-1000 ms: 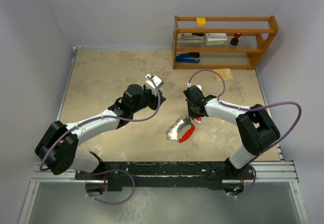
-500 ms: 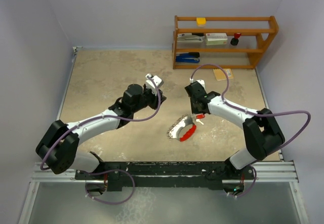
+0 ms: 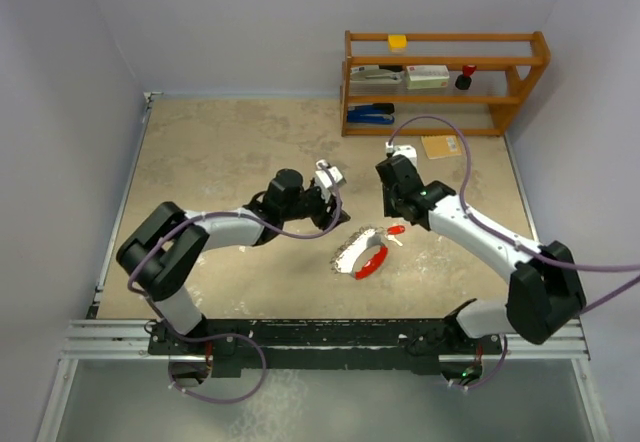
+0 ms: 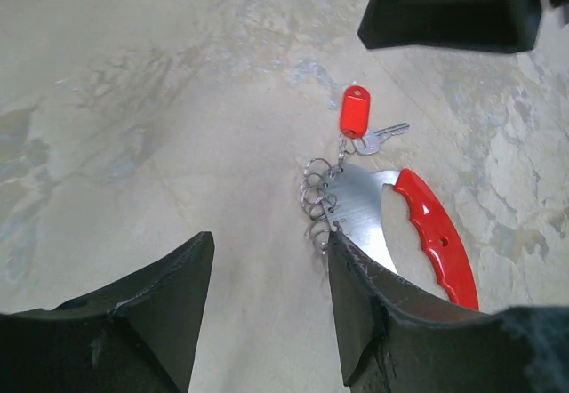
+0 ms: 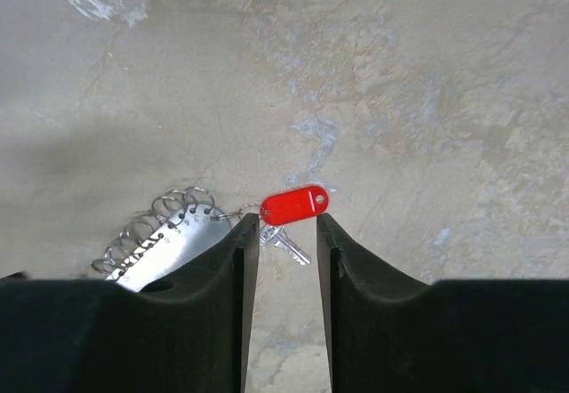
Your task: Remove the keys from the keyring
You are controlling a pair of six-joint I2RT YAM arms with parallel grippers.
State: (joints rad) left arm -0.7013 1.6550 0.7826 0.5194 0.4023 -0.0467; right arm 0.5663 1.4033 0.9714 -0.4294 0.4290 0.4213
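My left claw [image 4: 267, 322] stands about half open. Its 2 fingers [image 4: 133, 322] have only bare table [image 4: 133, 100] between them, so it holds nothing. It hangs low beside the keyring [image 4: 360, 211]. In my left wrist view the right-hand finger overlaps the silvery plate's edge, and I cannot tell whether it touches.

My right claw [image 5: 286, 224] is parted by a narrow gap and grips nothing. The key [image 5: 284, 242] lies on the table well below its fingertips. The red tag sits crosswise just past the 2 tips, and the small silvery blade shows in the gap between them. Neither tip rests on it.

The keyring lies flat on the table between my 2 claws. It is a crescent with a red grip along its outer curve and a row of small wire loops along the plate's edge. The key is joined to the end of that row by 1 thin ring, so it is not yet off. From above, it lies just beyond the crescent's far right end.
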